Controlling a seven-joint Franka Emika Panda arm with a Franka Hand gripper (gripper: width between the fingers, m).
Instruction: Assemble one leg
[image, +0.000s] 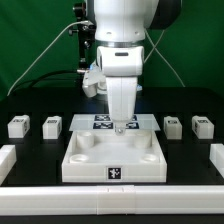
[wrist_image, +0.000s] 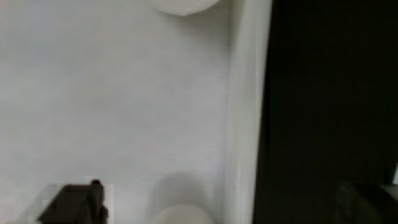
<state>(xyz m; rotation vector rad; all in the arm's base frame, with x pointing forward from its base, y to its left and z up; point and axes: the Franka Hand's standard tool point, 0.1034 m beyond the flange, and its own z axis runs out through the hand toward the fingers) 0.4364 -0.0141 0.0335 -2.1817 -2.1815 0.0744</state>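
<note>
White tray (image: 85, 166) sits under the claw (image: 120, 127), legs (image: 51, 126) on either side.

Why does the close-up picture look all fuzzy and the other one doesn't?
Wrist view: probably too close, so the white tray is a washed-out blur and the dark claw finger has soft edges. Exterior view: sharper, evenly lit, white legs crisp against the black table.

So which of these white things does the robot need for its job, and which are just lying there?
For the job: four legs, square tray with sockets, gripper.
Just lying there: marker board, white rails along the table edges.
</note>
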